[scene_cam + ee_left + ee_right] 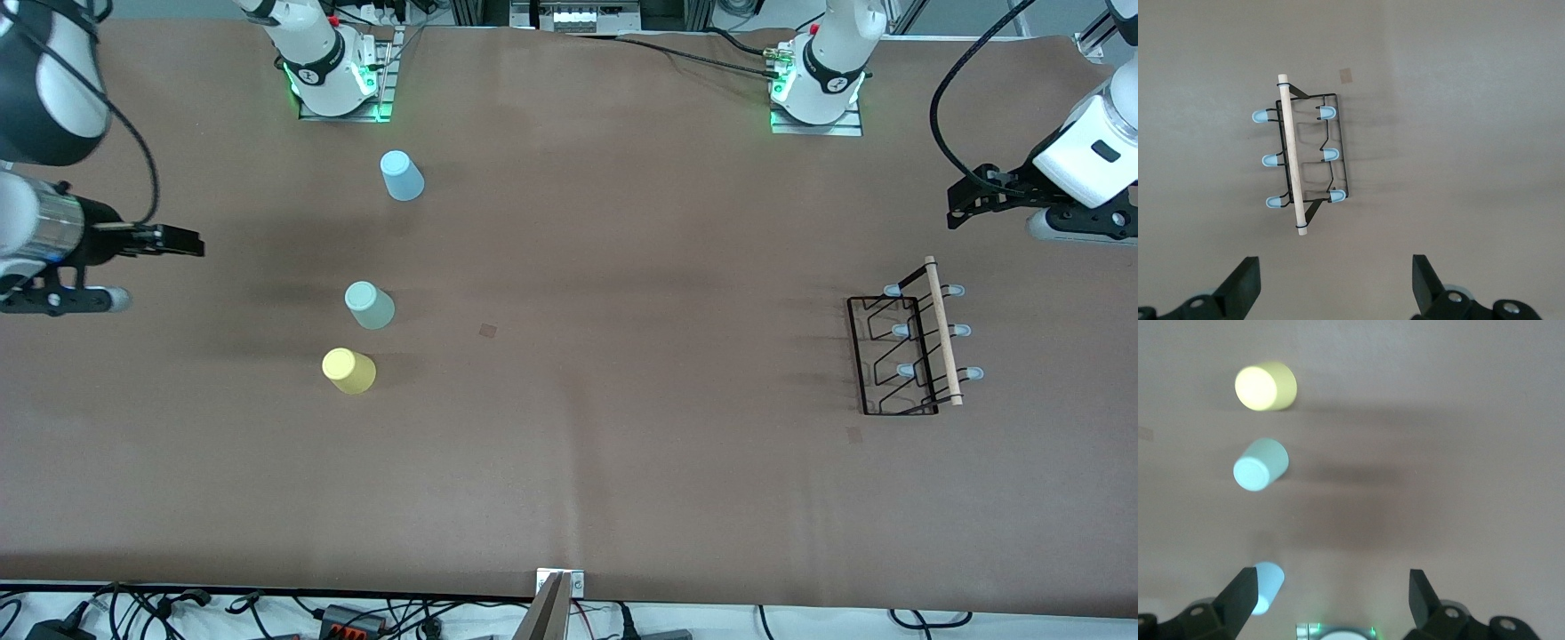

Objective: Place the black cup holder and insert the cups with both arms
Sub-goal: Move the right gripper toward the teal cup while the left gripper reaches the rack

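Both arms hung high at the bench's ends. The left hand [1335, 283], jaws wide and empty, hovered over the black cup holder [911, 342]. The right hand [1331, 600], open too, hovered near the three upturned cups [364, 307], well apart from the holder.

Three cups [369, 302] stand well apart from black cup holder [907, 351].

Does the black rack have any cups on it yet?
No. The black rack is empty; all six blue-tipped prongs are bare.
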`<action>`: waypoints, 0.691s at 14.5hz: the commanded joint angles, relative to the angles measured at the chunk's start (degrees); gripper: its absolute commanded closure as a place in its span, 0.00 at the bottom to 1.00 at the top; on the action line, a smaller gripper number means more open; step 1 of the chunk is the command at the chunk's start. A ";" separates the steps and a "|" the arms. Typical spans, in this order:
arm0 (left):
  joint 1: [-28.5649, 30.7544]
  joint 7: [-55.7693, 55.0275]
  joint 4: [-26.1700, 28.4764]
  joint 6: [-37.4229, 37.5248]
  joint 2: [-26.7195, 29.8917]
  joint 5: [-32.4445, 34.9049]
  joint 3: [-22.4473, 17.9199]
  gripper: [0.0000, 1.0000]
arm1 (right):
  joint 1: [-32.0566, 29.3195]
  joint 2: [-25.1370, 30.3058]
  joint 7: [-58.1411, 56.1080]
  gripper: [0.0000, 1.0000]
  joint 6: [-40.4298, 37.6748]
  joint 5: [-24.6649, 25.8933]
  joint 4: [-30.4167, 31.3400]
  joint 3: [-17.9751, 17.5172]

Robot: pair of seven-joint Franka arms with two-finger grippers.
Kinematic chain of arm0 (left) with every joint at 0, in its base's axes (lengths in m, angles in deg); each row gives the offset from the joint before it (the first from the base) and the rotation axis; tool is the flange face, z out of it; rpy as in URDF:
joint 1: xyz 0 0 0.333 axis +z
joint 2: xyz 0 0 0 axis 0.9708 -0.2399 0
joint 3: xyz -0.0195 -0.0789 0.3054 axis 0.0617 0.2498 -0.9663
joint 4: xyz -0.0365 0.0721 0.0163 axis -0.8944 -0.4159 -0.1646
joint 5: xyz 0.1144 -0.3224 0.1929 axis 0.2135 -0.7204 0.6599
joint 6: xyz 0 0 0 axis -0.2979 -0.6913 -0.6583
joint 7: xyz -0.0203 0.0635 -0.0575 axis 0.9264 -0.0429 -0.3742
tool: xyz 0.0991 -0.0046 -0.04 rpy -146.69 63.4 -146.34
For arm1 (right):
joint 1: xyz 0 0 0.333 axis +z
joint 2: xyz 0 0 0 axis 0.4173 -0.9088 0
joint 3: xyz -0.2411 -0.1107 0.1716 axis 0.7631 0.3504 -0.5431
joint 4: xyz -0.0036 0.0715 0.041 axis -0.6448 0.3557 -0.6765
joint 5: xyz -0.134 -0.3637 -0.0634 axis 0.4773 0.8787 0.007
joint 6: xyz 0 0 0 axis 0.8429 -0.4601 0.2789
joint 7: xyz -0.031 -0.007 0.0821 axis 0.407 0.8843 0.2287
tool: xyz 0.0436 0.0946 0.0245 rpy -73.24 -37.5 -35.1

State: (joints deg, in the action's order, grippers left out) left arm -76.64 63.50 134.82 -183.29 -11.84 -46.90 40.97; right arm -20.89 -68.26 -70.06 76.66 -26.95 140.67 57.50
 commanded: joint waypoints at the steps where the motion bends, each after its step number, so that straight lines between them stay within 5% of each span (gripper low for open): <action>1: 0.26 1.23 -1.61 1.34 -0.87 0.13 -0.14 0.00 | 0.97 7.09 0.80 0.00 10.83 -0.75 13.51 0.14; 4: 0.26 0.96 -1.70 4.66 -2.27 -0.31 -0.22 0.00 | 2.37 12.46 4.91 0.00 24.80 -0.75 27.67 0.05; 10: 1.75 2.10 -2.50 7.06 -9.65 0.57 -0.49 0.00 | 6.42 12.65 13.36 0.00 33.02 -0.75 33.33 -0.30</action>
State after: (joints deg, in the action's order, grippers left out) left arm -76.04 63.62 134.67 -178.11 -18.84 -46.86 40.63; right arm -15.20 -57.37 -58.18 107.47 -27.00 171.82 57.15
